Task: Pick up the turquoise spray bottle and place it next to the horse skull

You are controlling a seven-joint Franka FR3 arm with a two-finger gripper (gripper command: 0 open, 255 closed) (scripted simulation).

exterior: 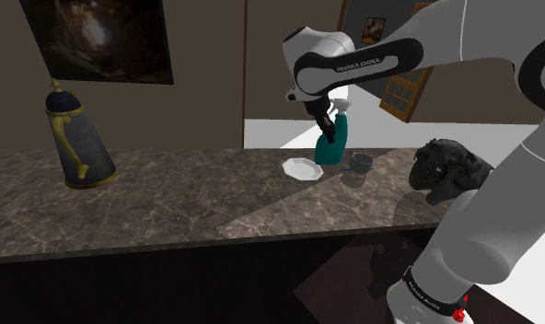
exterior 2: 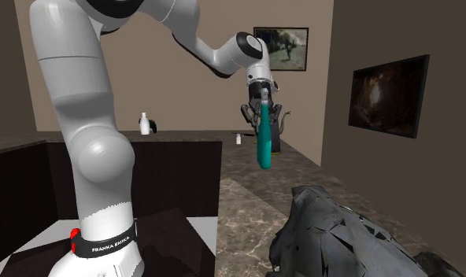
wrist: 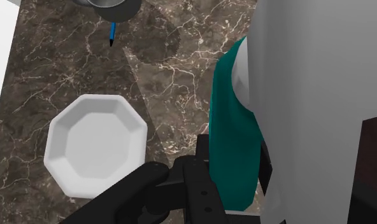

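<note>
Teal bottle (exterior: 330, 147) hangs clamped in my gripper (exterior: 328, 117), clear of the table (exterior: 169, 198) near the plate (exterior: 300, 169), so I judge the pick done, with carrying it to the skull (exterior: 450, 170) and setting it down left.

Black gripper (wrist: 232, 163) clamped on teal spray bottle (wrist: 228, 114), a large pale grey shape (wrist: 308, 95) right against the jaws, white octagonal dish (wrist: 95, 143) beside them on dark marbled counter (wrist: 66, 63), grey cup (wrist: 111, 5) and small blue stick (wrist: 112, 33) farther out.
</note>
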